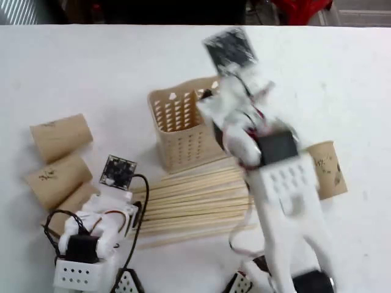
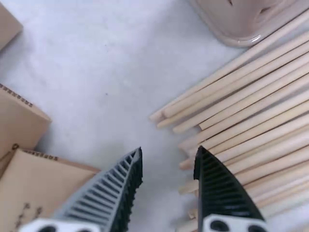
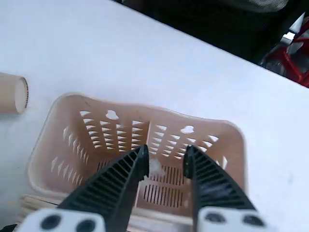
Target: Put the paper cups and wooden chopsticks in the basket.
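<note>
High view, chopsticks [image 1: 195,198] against basket [image 1: 180,131], cups [image 1: 61,137] nearby

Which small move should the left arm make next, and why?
Probably slide the left gripper sideways onto the chopsticks and close: it hangs open and empty beside their near ends, and the basket stands just past them.

The right arm [image 1: 269,165] is a blur above the basket [image 1: 177,131] and covers one side of its rim. Just beside the basket, a paper cup [image 1: 330,171] is half hidden behind that arm. Farther off, another cup [image 1: 73,207] lies partly under the left arm [image 1: 91,238]. In the left wrist view, the chopsticks [image 2: 241,106] beside the basket run off the edge.
</note>
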Robot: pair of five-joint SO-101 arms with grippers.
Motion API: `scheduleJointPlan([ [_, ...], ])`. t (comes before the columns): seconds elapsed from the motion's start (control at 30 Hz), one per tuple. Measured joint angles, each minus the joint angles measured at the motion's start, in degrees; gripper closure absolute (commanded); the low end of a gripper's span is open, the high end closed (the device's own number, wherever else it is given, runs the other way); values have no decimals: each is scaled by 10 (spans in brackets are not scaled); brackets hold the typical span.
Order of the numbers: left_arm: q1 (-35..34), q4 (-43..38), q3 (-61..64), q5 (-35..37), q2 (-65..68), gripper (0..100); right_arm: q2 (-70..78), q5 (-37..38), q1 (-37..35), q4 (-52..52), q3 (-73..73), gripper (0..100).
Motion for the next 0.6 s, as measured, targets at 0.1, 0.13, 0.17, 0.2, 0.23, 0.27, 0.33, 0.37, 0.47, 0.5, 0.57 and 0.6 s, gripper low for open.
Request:
scheduleJointPlan([
  [0.1,0,0,0,0,0,812,75,0,-1,22,-43,819],
  [0.13,0,0,0,0,0,812,84,0,1,40,-59,825],
  [0.17,0,0,0,0,0,812,89,0,5,60,-76,828],
  [0.2,0,0,0,0,0,812,89,0,16,84,-95,826],
  [0.23,0,0,0,0,0,812,88,0,29,110,-116,827],
  [0.27,0,0,0,0,0,812,88,1,47,139,-140,826],
  [0.33,0,0,0,0,0,812,89,23,86,199,-187,827],
  [0.37,-1,0,0,0,0,812,89,39,104,228,-211,828],
  [0.47,0,0,0,0,0,812,90,62,169,292,-259,829],
  [0.5,0,0,0,0,0,812,97,64,198,303,-265,829],
  [0.57,-1,0,0,0,0,812,120,48,265,311,-267,826],
  [0.6,-1,0,0,0,0,812,135,33,302,309,-267,826],
])
